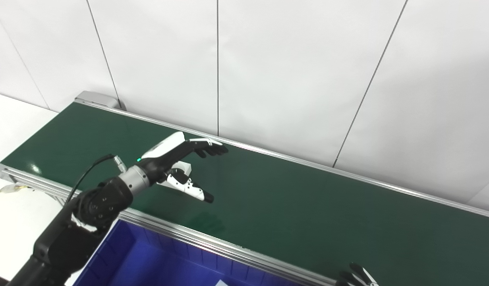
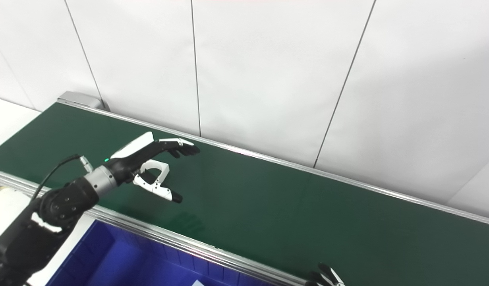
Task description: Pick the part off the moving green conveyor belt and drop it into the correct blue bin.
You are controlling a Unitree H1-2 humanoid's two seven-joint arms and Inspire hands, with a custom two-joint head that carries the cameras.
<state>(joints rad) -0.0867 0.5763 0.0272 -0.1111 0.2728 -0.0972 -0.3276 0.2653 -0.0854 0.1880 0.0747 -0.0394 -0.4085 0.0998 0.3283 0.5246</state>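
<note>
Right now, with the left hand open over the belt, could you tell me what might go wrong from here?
1. A white part shows on the belt, and the open left hand may close too early or late.
2. It hangs over mid-belt; a part along the far rail could slip past.
3. The bin sits in front of the near rail; a short carry might drop outside.

I work in a factory-style test cell: green conveyor belt (image 1: pixel 268 198) in aluminium rails, blue bin (image 1: pixel 149 258), plain white panel walls (image 1: pixel 292 67).
</note>
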